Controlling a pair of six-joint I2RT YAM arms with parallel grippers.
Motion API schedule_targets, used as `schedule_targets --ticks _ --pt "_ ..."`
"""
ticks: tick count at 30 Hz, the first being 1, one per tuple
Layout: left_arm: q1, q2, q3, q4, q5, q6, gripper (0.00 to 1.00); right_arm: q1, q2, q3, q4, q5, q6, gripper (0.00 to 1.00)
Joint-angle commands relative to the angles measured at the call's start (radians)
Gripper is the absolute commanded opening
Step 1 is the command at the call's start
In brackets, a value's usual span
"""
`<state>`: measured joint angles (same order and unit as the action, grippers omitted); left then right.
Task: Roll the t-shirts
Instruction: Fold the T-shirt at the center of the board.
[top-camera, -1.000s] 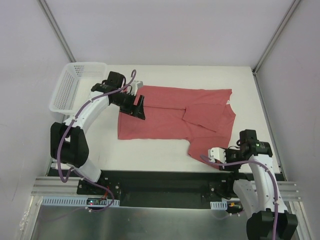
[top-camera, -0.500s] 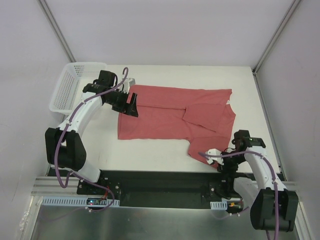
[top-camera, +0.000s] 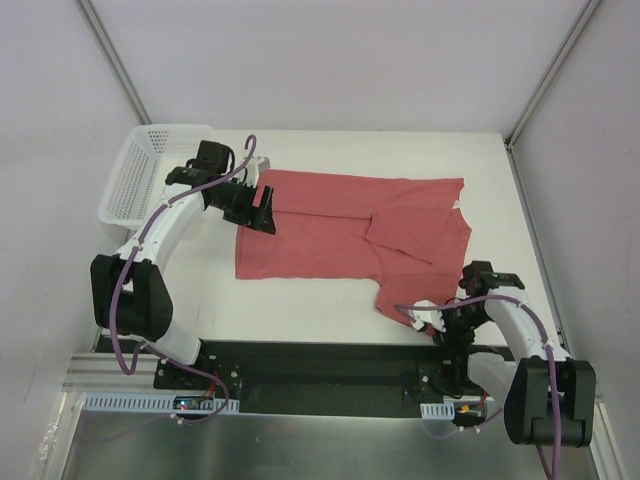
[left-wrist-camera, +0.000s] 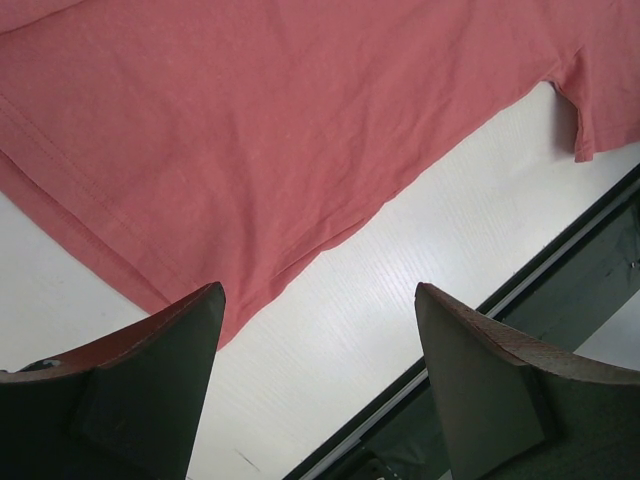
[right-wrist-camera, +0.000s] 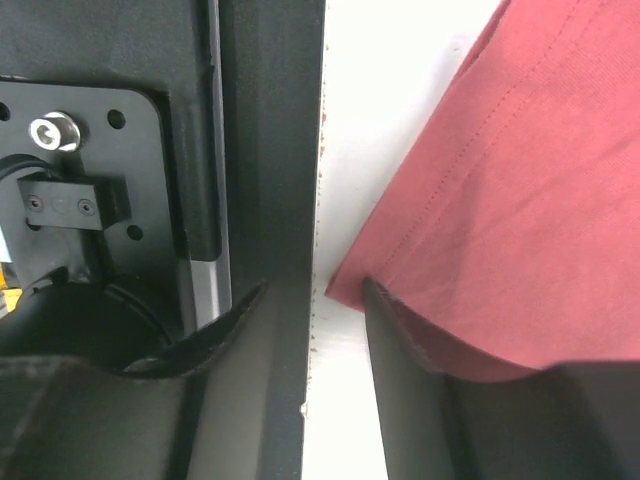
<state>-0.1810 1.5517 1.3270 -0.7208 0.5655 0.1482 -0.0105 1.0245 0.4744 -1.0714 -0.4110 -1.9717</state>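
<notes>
The salmon-red t-shirt (top-camera: 345, 235) lies flat across the table, with one sleeve folded over at the right. My left gripper (top-camera: 264, 208) hovers above its left edge, tilted and open. In the left wrist view, the t-shirt (left-wrist-camera: 280, 130) fills the top, and the left gripper (left-wrist-camera: 320, 290) has only bare table and the hem's corner beneath it. My right gripper (top-camera: 432, 318) is low at the shirt's near right corner. In the right wrist view, the right gripper (right-wrist-camera: 315, 287) stands narrowly open, one finger lying on the corner of the t-shirt (right-wrist-camera: 520, 200), whose tip pokes into the gap.
A white perforated basket (top-camera: 150, 172) stands at the back left of the table. The black base plate (top-camera: 320, 362) runs along the table's near edge, right beside the right gripper, and shows as the black base plate (right-wrist-camera: 260, 150) in the right wrist view.
The right gripper has swung down and inward to the shirt's near right corner, and its jaws have narrowed. The left gripper drew back slightly to the left, then stayed still.
</notes>
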Motion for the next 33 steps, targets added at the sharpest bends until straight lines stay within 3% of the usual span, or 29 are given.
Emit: schedule_targets --ticks 1,8,18,25,33 --pt "0.014 0.007 0.028 -0.025 -0.015 0.034 0.77 0.004 0.032 -0.034 0.093 0.041 -0.596 0.35" --pt "0.06 -0.022 -0.043 -0.04 -0.061 0.07 0.77 0.004 0.016 0.036 0.111 0.028 -0.43 0.01" --pt "0.11 -0.068 -0.227 -0.046 -0.176 -0.085 0.73 0.009 -0.176 0.205 -0.005 -0.058 0.082 0.01" --pt "0.133 0.022 -0.226 -0.037 -0.182 -0.121 0.64 0.185 -0.299 0.173 -0.045 0.055 0.494 0.0" --pt "0.133 0.18 -0.2 -0.037 -0.171 -0.108 0.56 0.222 -0.241 0.167 0.033 0.098 0.655 0.01"
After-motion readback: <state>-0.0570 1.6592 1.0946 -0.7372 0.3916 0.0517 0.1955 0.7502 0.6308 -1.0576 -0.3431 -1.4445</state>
